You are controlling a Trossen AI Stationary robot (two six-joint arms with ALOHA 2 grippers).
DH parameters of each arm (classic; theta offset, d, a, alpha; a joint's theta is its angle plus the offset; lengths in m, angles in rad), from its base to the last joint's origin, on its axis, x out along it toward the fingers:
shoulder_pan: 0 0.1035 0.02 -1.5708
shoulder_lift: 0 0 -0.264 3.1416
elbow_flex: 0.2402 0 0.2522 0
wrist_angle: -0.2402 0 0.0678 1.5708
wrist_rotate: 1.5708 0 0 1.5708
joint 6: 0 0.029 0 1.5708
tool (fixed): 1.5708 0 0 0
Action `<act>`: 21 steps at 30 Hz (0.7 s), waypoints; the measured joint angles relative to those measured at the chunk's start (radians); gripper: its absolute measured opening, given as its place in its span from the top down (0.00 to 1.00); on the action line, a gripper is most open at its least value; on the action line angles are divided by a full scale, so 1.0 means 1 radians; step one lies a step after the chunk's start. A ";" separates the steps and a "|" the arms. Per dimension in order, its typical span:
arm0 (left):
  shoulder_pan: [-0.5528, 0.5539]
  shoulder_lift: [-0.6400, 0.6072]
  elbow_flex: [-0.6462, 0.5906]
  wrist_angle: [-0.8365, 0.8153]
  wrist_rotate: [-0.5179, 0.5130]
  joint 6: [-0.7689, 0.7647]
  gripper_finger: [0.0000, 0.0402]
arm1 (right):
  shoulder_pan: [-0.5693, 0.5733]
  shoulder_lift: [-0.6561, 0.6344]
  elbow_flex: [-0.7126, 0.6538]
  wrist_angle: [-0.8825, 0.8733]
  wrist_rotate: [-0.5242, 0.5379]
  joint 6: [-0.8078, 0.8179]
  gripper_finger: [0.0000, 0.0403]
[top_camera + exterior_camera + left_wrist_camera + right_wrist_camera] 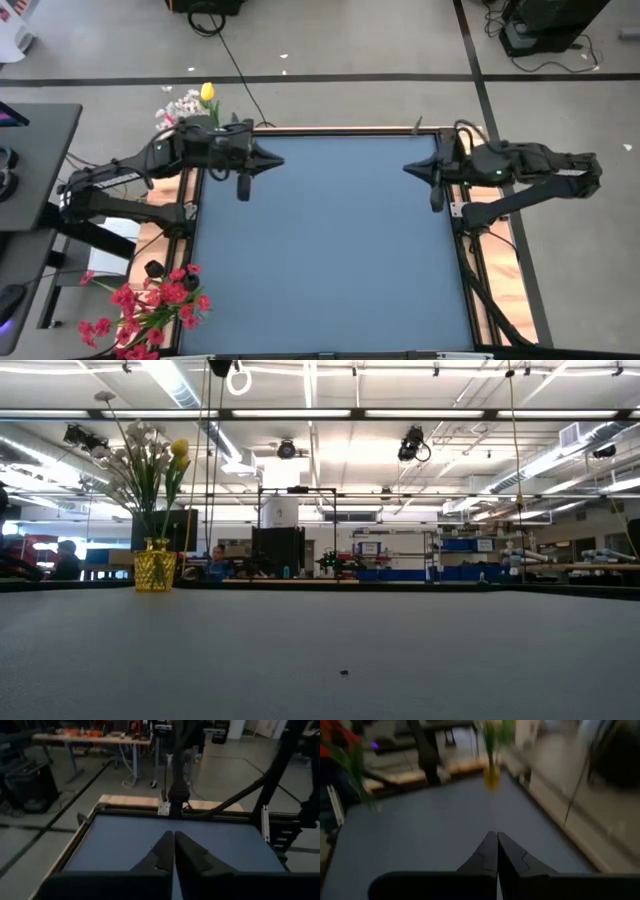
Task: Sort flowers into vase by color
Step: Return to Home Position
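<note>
A yellow vase [155, 565] stands at the table's far left corner and holds white blossoms [138, 445] and a yellow bud [180, 448]. From above they show as the white and yellow flowers [192, 103]. Red flowers [150, 305] bunch at the near left corner; what holds them is hidden. My left gripper [283, 160] is shut and hovers over the far left part of the table, pointing right. My right gripper [405, 168] is shut over the far right part, pointing left. The shut fingers of each gripper fill the bottom of its own wrist view, left [173, 840] and right [497, 840], and hold nothing.
The blue table top [330, 260] lies bare between the two grippers. A small dark speck [343, 672] lies on it. A dark frame and a wooden border [505, 290] run round the table. A desk [30, 160] stands to the left. People sit in the room behind [215, 560].
</note>
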 joint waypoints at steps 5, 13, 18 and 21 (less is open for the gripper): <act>0.009 -0.034 -0.165 0.142 0.006 -0.022 0.98 | 0.015 -0.073 -0.131 0.266 0.036 -0.167 0.99; 0.024 -0.119 -0.425 0.303 0.008 -0.025 0.99 | -0.031 -0.187 -0.453 0.754 -0.016 -0.303 1.00; 0.066 -0.214 -0.542 0.427 0.010 -0.056 1.00 | -0.036 -0.237 -0.655 0.950 -0.063 -0.304 1.00; 0.065 -0.281 -0.639 0.520 0.019 -0.064 1.00 | -0.047 -0.253 -0.783 1.106 -0.093 -0.284 1.00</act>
